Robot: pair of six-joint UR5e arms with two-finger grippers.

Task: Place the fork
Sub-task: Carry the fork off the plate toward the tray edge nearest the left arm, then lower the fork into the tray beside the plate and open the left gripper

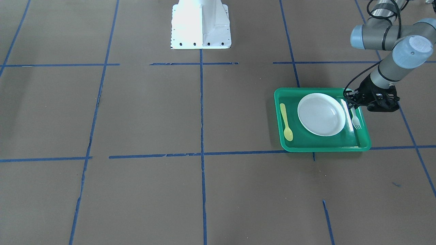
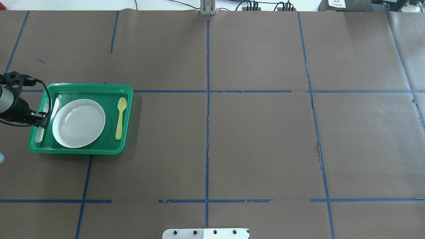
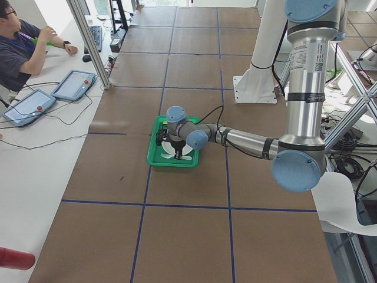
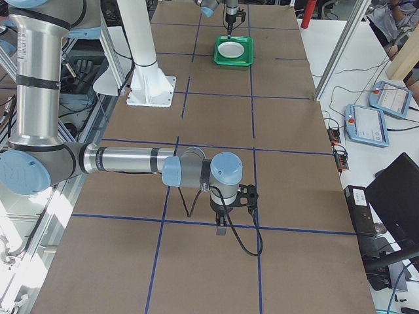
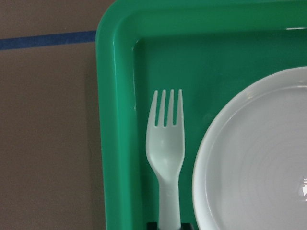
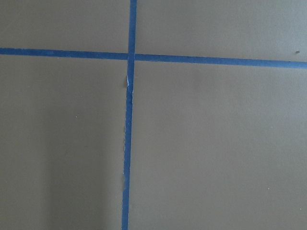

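Observation:
The pale plastic fork (image 5: 165, 153) lies in the green tray (image 5: 115, 120), between the tray's wall and the white plate (image 5: 259, 158), tines pointing away from the robot. My left gripper (image 5: 170, 225) is low over the tray with its dark fingertips (image 5: 152, 224) close on both sides of the fork's handle. In the front-facing view the left gripper (image 1: 351, 104) is at the handle end of the fork (image 1: 355, 120). The right gripper (image 4: 221, 227) hangs above bare table far from the tray; I cannot tell if it is open or shut.
A yellow spoon (image 1: 286, 122) lies in the tray (image 1: 323, 149) on the other side of the plate (image 1: 322, 114). The white robot base (image 1: 201, 27) stands mid-table. Blue tape lines cross the brown table. An operator sits beyond the table's edge.

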